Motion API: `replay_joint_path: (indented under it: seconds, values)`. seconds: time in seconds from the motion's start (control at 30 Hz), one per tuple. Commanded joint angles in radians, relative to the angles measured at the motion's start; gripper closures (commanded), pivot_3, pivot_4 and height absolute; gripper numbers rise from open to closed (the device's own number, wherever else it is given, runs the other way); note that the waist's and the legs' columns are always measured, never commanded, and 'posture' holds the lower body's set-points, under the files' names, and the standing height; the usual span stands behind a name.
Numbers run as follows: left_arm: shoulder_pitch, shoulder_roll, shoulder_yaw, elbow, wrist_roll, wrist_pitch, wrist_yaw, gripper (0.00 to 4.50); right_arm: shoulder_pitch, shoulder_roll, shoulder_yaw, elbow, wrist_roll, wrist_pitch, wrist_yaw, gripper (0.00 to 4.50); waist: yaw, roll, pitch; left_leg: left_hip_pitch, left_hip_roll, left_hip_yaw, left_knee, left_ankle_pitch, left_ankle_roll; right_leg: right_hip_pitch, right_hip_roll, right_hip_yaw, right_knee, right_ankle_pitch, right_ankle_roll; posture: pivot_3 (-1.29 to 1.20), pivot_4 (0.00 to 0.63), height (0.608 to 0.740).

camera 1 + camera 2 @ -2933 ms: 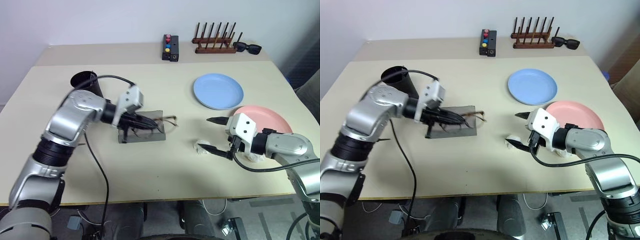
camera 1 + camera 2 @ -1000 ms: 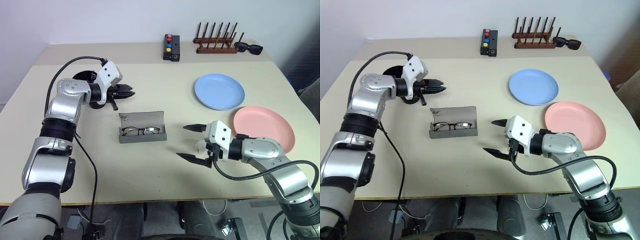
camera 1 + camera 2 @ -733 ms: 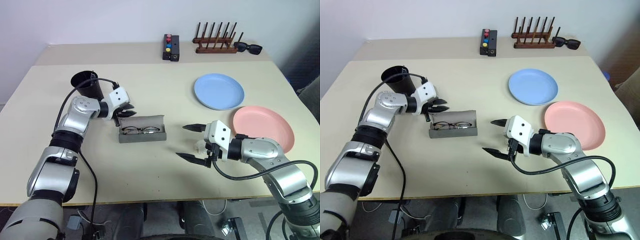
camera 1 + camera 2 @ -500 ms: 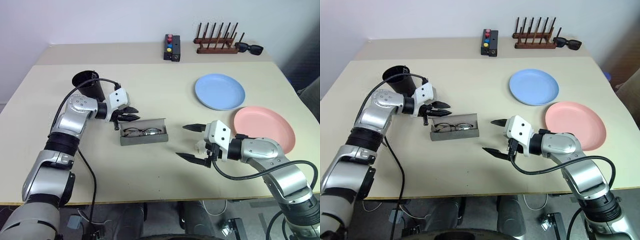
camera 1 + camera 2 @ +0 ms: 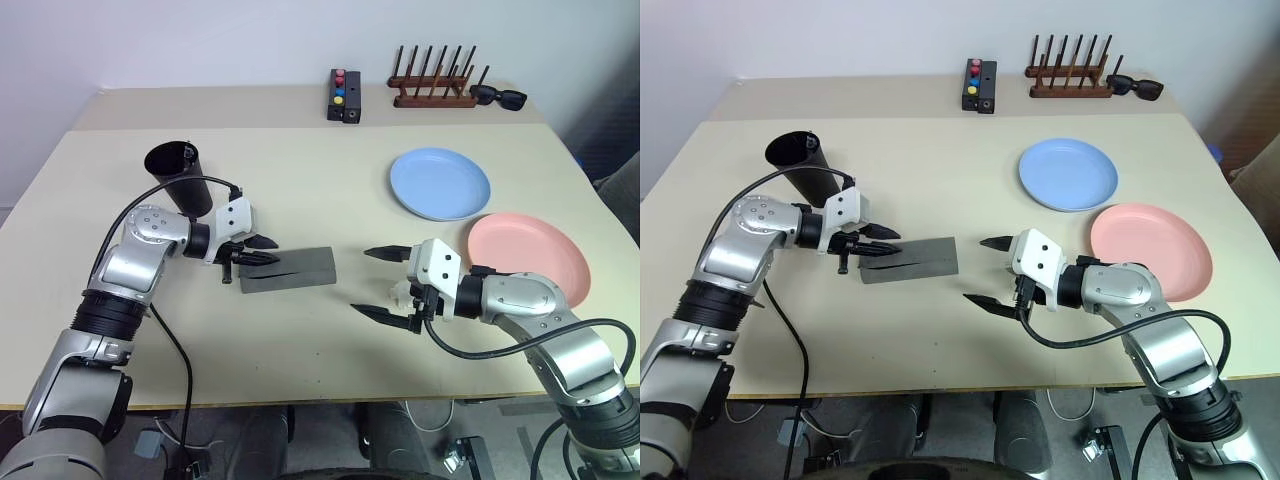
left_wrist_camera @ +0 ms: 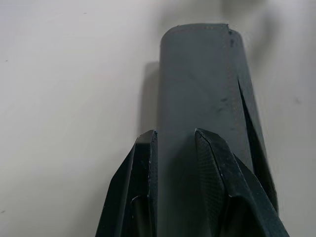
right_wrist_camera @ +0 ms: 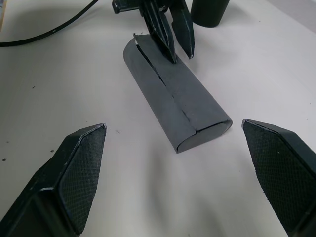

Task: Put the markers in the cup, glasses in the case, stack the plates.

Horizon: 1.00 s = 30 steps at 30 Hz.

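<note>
The grey case (image 5: 290,268) lies shut at the table's middle left, its lid down, so the glasses are hidden. My left gripper (image 5: 275,251) is at the case's left end, its fingers (image 6: 148,163) a small gap apart over the lid and holding nothing. The black cup (image 5: 180,178) stands just behind it; the markers are out of view. My right gripper (image 5: 362,281) hovers open to the right of the case, its fingers (image 7: 79,168) wide apart. A light blue plate (image 5: 440,183) and a salmon pink plate (image 5: 530,252) lie side by side at the right.
At the back stand a black box with coloured buttons (image 5: 342,95), a wooden peg rack (image 5: 430,88) and black sunglasses (image 5: 497,96). A small white lump (image 5: 400,292) sits on the table under my right gripper.
My left gripper came back and down from beside the cup onto the case. The lid, open a second ago with the glasses showing inside, is now shut. The right arm moved sideways toward the case.
</note>
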Motion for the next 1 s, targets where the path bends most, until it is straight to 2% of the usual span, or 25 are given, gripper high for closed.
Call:
replay_joint_path:
  seconds: [0.03, 0.2, 0.53, 0.63, 0.83, 1.0]
  values:
    - [0.024, 0.013, -0.03, -0.01, 0.038, -0.032, 0.011, 3.31, -0.01, 0.005, -0.003, -0.032, 0.014, -0.006, 0.002, 0.0, 0.0, 0.0, 0.0, 0.0, 0.0, 0.0, 0.0, 0.0, 0.0, 0.0, 0.0, 0.0, 0.0, 0.0, 0.0, 0.0, 0.15, 0.739]
    - [0.021, -0.01, 0.001, -0.001, 0.008, -0.031, 0.041, 3.31, -0.012, 0.004, -0.003, -0.032, 0.012, -0.006, 0.003, 0.0, 0.0, 0.0, 0.0, 0.001, 0.0, 0.0, 0.0, 0.0, 0.0, 0.001, 0.0, 0.0, 0.0, 0.0, 0.0, 0.0, 0.15, 0.739]
    - [0.021, -0.044, 0.197, -0.097, -0.214, 0.042, 0.091, 3.31, -0.054, 0.001, -0.079, 0.037, -0.005, -0.028, -0.038, 0.0, -0.003, 0.0, 0.0, 0.0, 0.0, 0.0, 0.0, 0.0, 0.0, 0.0, 0.0, 0.0, 0.0, 0.0, 0.0, 0.0, 0.15, 0.739]
    - [0.068, -0.022, 0.234, -0.175, -0.259, 0.063, 0.085, 3.31, -0.113, 0.012, -0.096, 0.149, -0.074, -0.047, -0.113, 0.0, -0.006, 0.0, 0.0, 0.0, 0.0, 0.0, 0.0, 0.0, 0.0, 0.0, 0.0, 0.0, 0.0, 0.0, 0.0, 0.0, 0.15, 0.739]
    - [0.18, 0.002, 0.275, -0.344, -0.346, 0.128, 0.108, 3.31, -0.233, 0.017, -0.032, 0.441, -0.281, -0.178, -0.22, 0.0, -0.001, 0.001, 0.0, 0.0, 0.0, 0.0, 0.0, 0.0, 0.0, 0.0, 0.0, 0.0, -0.001, 0.0, -0.001, 0.0, 0.15, 0.739]
    - [0.303, -0.012, 0.271, -0.513, -0.412, 0.201, 0.16, 3.31, -0.371, 0.035, 0.051, 0.769, -0.464, -0.344, -0.323, 0.0, -0.006, 0.001, 0.0, 0.0, 0.0, 0.001, -0.001, 0.0, 0.0, 0.0, 0.0, 0.001, -0.002, 0.0, -0.003, 0.0, 0.15, 0.739]
